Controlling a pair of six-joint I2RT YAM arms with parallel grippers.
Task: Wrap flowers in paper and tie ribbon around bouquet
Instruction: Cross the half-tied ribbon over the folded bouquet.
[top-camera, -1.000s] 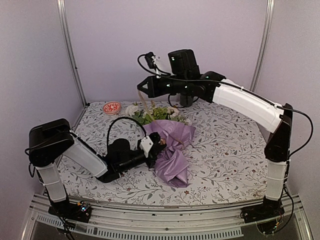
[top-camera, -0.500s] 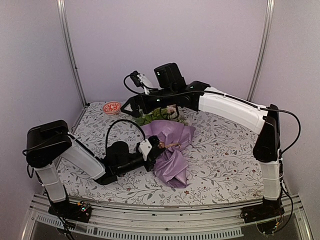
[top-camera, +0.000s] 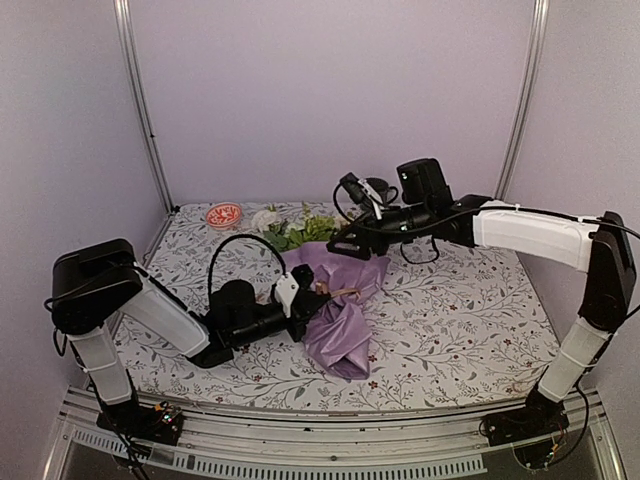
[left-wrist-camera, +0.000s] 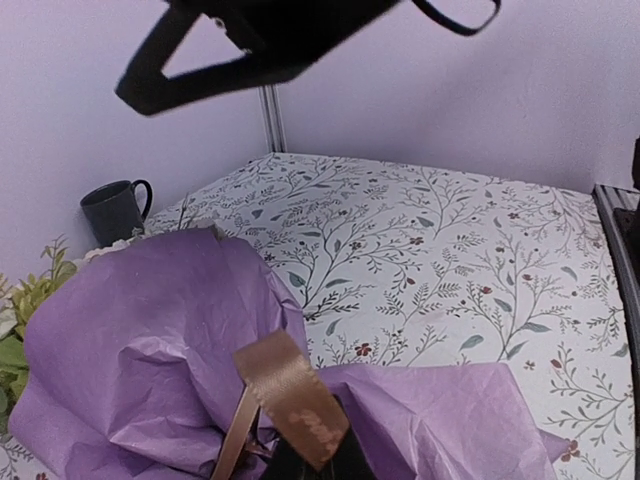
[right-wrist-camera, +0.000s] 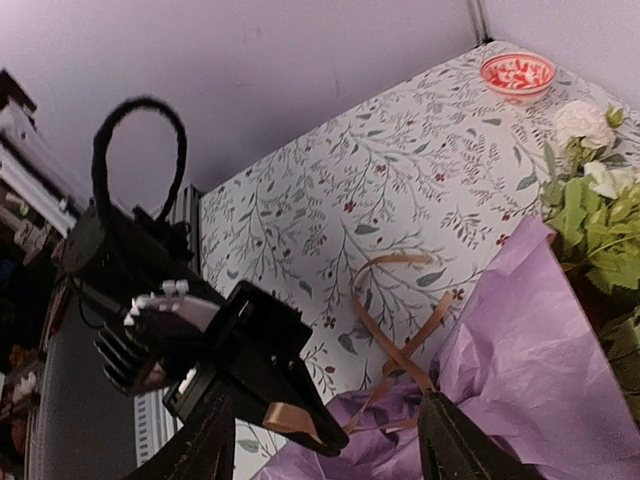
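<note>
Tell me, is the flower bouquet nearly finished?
Getting there. Done: the flowers already lie bundled in the lilac paper. In hand: the left claw pinches one end of the ribbon, and the right claw hovers open over the paper. Left: the ribbon lies in a loose loop on the cloth, with no knot visible, so the tying remains.

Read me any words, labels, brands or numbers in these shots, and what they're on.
None: no words, brands or numbers can be read in any view. The small bowl bears only a red pattern, the dark mug looks plain, and the ribbon, paper and table cloth carry no lettering.
</note>
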